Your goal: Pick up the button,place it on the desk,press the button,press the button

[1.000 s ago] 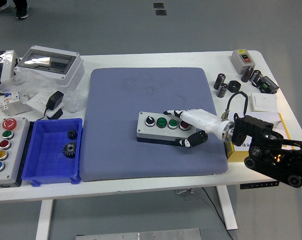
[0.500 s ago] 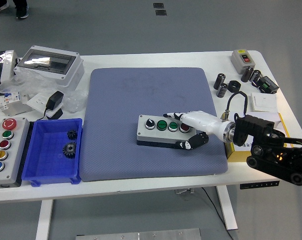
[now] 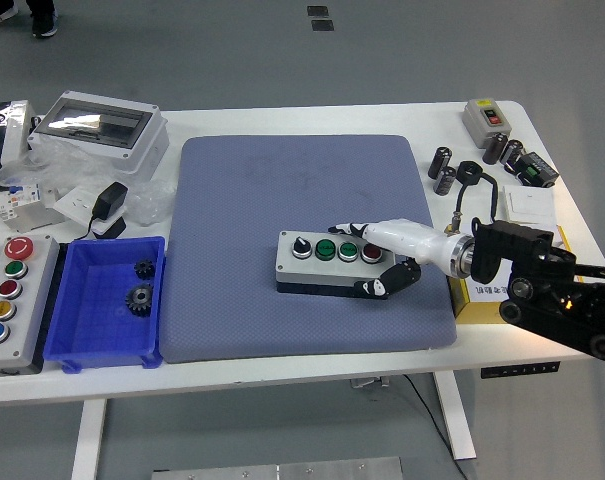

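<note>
- One button box lies on the blue-grey mat; the right hand rests over its right end, fingers stretched above the buttons, thumb curled at the front side.
- Press straight down with one fingertip only; the red button sits just beside a green one.

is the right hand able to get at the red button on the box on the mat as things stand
Probably yes: the right hand already reaches over the button box, its fingers above the buttons, and the red button lies just beneath it with nothing between.
</note>
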### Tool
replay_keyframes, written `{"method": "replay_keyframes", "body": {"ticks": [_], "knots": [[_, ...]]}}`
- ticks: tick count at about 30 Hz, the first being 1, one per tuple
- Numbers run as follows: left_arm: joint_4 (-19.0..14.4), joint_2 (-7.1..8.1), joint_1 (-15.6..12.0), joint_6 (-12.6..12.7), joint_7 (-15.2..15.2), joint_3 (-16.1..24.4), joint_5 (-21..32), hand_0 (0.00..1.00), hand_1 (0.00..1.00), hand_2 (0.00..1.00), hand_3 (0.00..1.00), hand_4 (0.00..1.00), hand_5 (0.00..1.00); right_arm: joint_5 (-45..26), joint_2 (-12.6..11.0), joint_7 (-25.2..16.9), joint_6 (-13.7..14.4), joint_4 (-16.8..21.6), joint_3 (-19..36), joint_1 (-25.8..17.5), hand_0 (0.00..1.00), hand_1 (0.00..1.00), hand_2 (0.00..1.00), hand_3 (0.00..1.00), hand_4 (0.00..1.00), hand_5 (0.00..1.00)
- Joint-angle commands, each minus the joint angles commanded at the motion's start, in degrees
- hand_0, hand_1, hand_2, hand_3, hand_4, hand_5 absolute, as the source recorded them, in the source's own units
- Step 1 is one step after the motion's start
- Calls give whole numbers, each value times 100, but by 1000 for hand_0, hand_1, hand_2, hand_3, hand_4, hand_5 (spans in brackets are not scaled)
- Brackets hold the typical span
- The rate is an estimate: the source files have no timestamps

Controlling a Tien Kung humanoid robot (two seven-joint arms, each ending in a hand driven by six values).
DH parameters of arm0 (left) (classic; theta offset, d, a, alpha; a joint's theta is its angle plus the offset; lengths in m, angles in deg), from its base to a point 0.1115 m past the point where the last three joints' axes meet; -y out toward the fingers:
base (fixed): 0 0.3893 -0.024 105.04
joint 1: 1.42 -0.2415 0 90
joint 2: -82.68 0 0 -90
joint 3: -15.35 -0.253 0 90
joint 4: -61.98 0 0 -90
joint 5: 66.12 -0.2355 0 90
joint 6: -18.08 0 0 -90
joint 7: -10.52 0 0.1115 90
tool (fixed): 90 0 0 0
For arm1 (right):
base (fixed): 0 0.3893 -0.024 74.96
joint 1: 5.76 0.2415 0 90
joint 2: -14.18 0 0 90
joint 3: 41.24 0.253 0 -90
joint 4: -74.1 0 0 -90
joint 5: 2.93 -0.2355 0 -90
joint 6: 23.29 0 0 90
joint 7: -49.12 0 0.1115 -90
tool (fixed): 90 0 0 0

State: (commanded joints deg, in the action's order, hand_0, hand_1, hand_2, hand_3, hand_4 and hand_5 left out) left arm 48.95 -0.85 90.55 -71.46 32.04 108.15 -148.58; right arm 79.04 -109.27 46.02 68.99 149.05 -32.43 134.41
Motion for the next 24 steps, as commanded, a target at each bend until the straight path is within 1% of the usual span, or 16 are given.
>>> {"method": "replay_keyframes", "body": {"ticks": [1,2,7,8,17,24], "knots": [[0,2,2,-2,1,2,-4,687,639,609,636,698,400,-13,-4,1,-3,5,-6,5,920,886,922,998,540,75],[0,2,3,-3,1,2,-6,687,638,608,634,699,399,-23,-7,3,-4,9,-10,7,998,968,998,998,602,58],[-3,6,4,-17,9,7,-19,687,638,608,634,699,399,-73,-8,8,-6,23,-31,15,998,968,998,998,602,58],[-4,8,5,-21,11,8,-22,687,638,605,633,702,391,-81,-6,8,-5,25,-37,15,998,987,998,998,660,53],[-26,40,13,-41,42,35,-38,687,638,603,629,704,384,-193,14,22,-38,49,-91,24,998,990,998,998,662,38],[-49,98,16,-78,81,82,-107,686,637,602,626,703,379,-343,17,31,-112,74,-115,86,998,990,998,998,660,43]]}}
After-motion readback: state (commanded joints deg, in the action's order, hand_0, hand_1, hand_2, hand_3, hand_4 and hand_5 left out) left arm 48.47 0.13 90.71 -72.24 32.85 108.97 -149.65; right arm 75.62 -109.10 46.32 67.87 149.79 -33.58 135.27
